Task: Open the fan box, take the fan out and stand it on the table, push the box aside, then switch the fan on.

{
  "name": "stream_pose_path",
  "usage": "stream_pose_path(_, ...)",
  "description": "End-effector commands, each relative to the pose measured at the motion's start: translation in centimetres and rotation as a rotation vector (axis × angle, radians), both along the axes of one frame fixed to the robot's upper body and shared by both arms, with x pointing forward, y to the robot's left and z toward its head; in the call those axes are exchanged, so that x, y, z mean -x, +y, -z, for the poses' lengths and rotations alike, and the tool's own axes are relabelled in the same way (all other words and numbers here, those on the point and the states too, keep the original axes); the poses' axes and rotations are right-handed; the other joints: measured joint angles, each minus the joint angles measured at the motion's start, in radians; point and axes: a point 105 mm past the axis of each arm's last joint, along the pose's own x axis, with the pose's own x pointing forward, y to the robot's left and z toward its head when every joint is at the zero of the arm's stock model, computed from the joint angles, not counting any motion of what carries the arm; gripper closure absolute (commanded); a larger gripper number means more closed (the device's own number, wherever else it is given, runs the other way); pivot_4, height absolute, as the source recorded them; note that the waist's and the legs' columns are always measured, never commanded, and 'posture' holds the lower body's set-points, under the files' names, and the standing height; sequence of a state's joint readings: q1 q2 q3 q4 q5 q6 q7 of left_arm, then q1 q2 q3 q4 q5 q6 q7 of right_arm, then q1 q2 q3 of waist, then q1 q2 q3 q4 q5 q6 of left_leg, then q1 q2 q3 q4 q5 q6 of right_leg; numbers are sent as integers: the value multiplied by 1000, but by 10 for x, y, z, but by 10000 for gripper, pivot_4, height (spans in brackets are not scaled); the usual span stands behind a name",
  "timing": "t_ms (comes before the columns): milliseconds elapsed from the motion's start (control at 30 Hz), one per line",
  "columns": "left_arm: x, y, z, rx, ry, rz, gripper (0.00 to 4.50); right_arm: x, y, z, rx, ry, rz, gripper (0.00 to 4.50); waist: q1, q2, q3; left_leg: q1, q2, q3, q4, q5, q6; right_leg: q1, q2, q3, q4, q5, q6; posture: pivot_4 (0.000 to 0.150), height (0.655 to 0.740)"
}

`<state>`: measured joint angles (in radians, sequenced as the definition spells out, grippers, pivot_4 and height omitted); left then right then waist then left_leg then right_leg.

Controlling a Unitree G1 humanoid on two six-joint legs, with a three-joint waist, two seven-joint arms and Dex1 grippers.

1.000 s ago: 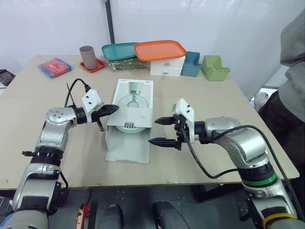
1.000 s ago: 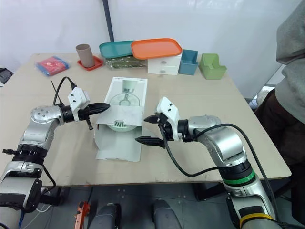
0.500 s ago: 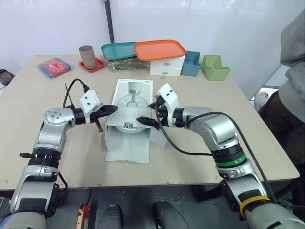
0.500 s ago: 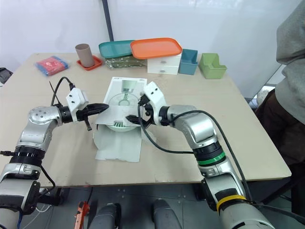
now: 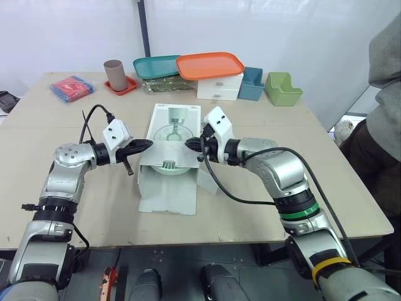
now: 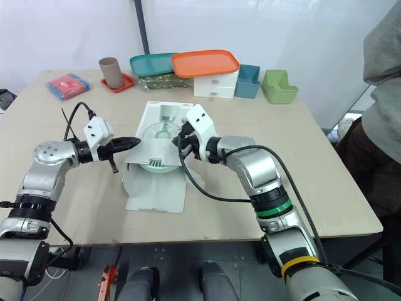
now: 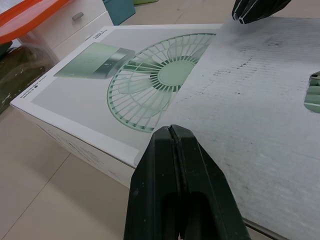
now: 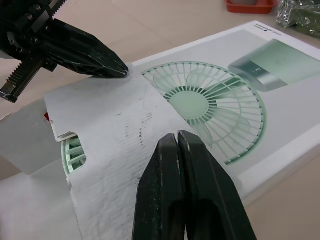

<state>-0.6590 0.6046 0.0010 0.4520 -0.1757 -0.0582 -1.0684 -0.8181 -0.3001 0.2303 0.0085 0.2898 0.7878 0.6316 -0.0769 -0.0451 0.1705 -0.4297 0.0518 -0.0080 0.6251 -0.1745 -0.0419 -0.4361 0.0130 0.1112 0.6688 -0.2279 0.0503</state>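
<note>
The fan box lies flat mid-tabletop, its long axis running away from the robot and its near end open. The fan sits inside, green grille showing in that mouth. 1 flap is folded back over the lid. The left pincer and right pincer, both closed tight, meet its 2 corners, probably pressing rather than pinching. Both arms are equally near; the fan must come out toward the robot.
</note>
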Motion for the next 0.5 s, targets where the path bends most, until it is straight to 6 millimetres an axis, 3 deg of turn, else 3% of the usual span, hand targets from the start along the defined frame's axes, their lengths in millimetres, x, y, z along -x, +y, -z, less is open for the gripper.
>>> stream_pose_path(33, 1, 4, 8, -20, 29, -15, 45000, 5, 5, -14, -18, -54, -39, 44688, 0, 0, 0, 0, 0, 0, 0, 0, 0, 0, 0, 0, 0, 0, 0, 1500, 7400)
stream_pose_path(233, 0, 4, 4, -15, 18, -18, 45000, 2, 4, 11, 87, -46, -35, 44688, 0, 0, 0, 0, 0, 0, 0, 0, 0, 0, 0, 0, 0, 0, 0, 1500, 7400)
stream_pose_path(500, 6, 1, -6, -1, 1, 11, 45000, 0, 2, 21, 118, -32, -34, 44688, 0, 0, 0, 0, 0, 0, 0, 0, 0, 0, 0, 0, 0, 0, 0, 1500, 7400)
